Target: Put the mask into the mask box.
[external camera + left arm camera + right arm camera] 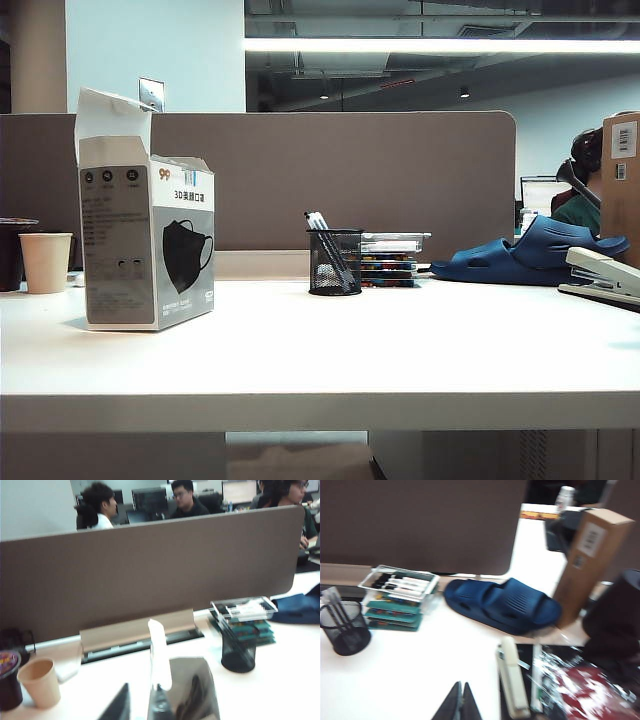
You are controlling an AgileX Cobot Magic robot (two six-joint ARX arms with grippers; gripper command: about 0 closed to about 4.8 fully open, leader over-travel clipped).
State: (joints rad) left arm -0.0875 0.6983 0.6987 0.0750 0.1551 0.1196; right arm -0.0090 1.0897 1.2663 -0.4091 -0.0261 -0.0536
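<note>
On the table [400, 350], mask box [146, 245] apparently stands upright.

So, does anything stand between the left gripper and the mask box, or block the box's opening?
Nothing visible does. The left gripper is close before the box, whose flap stands up. The pen cup stands apart, to its right. The right gripper, shut, is by the stapler. The left wrist view shows the mask inside the box.

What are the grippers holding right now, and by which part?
Nothing visible. The right gripper is shut empty near the stapler; the left gripper, by the mask box, shows nothing between its fingers.
</note>
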